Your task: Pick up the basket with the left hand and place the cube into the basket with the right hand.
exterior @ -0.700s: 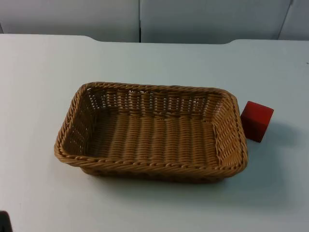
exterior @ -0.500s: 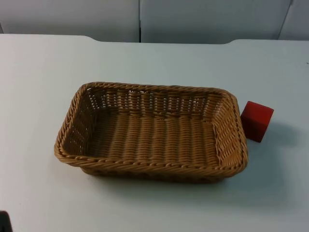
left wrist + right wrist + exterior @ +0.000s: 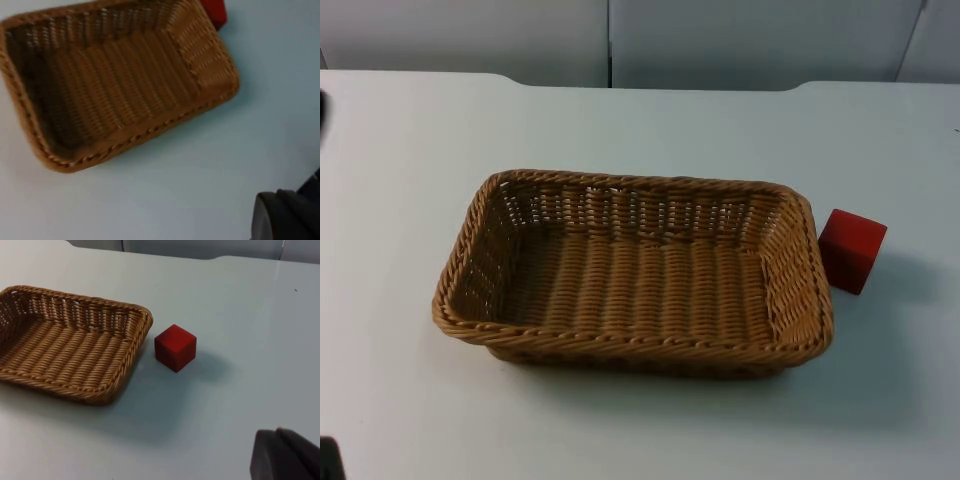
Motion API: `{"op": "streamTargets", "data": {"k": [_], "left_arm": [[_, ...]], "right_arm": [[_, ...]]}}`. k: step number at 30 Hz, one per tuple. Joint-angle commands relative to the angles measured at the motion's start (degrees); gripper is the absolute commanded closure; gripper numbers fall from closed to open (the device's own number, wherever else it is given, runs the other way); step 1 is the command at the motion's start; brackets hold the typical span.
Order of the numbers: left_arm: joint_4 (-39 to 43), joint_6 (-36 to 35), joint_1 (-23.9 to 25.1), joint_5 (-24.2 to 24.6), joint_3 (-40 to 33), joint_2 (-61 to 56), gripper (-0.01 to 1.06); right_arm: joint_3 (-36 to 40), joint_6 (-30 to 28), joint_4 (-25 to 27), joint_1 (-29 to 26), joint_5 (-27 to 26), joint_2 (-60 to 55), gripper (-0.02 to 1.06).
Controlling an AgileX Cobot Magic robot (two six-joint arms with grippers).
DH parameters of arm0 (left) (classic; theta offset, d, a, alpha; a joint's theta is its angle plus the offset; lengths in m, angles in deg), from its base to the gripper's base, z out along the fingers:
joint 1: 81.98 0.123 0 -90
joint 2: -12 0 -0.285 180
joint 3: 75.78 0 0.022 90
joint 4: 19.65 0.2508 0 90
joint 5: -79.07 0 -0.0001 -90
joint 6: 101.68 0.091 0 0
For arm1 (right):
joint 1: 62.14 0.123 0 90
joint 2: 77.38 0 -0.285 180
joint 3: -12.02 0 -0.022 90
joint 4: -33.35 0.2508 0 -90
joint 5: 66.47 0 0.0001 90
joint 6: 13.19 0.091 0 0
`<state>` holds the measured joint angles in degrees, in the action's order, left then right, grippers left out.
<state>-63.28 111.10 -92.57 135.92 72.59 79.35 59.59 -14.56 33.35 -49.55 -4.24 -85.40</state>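
Opening step judged underway: basket (image 3: 630,270) and cube (image 3: 851,249) lie ungrasped, both grippers are shut and empty, rim grasp needed next.

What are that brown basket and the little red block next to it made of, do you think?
The basket looks woven from tan wicker or a plastic imitation: braided rim, ribbed strands, gaps in the walls. Its slight sheen leaves that open. The red cube has flat, matte, evenly coloured faces with crisp edges, so painted wood or foam; the look cannot settle which.
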Motion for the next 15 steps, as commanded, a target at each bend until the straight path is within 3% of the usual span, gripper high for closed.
{"op": "streamTargets", "data": {"k": [1,4,5,6,9,10,12,13,15], "left_arm": [[-5.47,5.87,0.18,-0.79,0.52,6.02,1.05],[-7.2,10.86,0.18,-4.68,0.52,16.92,1.02],[-7.2,12.42,0.18,-7.1,0.52,21.4,0.93],[-7.2,12.42,0.18,-7.1,0.52,21.4,0.93],[-6.02,13.36,0.18,-16.02,0.52,27.17,0.59],[-6.02,13.36,0.18,-16.02,0.52,27.17,0.59],[-5.43,11.52,0.18,-23.45,0.52,29.31,0.3],[-5.43,9.28,0.18,-27.5,0.52,30.59,0.23],[-5.29,9.28,0.18,-29.47,0.52,31.08,0.23]], "right_arm": [[0.41,-0.12,0.3,0.01,-0.59,0.23,1.05],[0.41,-0.12,0.3,0.01,-0.59,0.23,1.05],[0.41,-0.12,0.3,0.01,-0.59,0.23,1.05],[0.41,-0.12,0.3,0.01,-0.59,0.23,1.05],[0.41,-0.12,0.3,0.01,-0.59,0.23,1.05],[0.41,-0.12,0.3,0.01,-0.59,0.23,1.05],[0.41,-0.12,0.3,0.01,-0.59,0.23,1.05],[0.41,-0.12,0.3,0.01,-0.59,0.23,1.05],[0.41,-0.12,0.3,0.01,-0.59,0.23,1.05]]}}
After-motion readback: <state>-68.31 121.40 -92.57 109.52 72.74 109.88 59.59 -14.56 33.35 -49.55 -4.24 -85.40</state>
